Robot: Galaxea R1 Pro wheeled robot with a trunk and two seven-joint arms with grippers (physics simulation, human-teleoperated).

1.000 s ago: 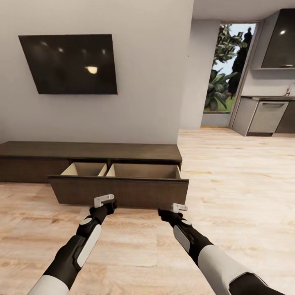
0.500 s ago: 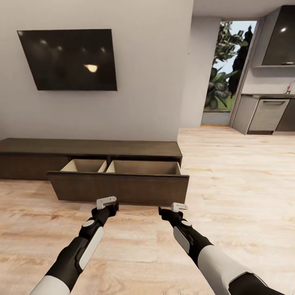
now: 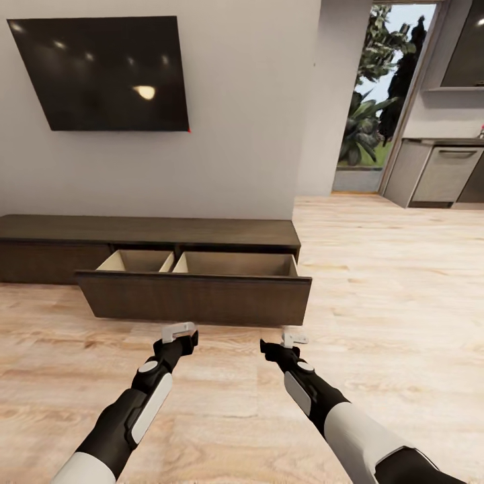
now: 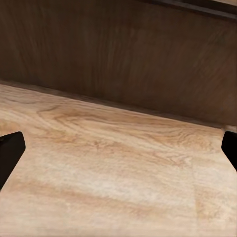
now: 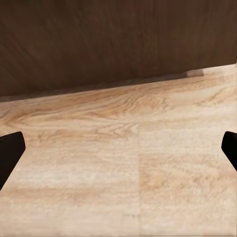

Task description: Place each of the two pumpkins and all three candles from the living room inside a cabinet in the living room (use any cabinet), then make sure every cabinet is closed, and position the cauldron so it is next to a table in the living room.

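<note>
Now facing cabinet [image 3: 202, 232] | drawer [image 3: 195, 296] pulled out, pale inside bare, ready for loading | left gripper [image 3: 180, 331] and right gripper [image 3: 293, 337] spread, empty, near its front.

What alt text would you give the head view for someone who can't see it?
A long, low dark brown cabinet stands against a grey wall with its wide drawer pulled open, showing a pale interior. The left gripper and right gripper hover open above the wood floor before it; a television hangs above.

No readable text, labels, brands, numbers or signs on any surface.
</note>
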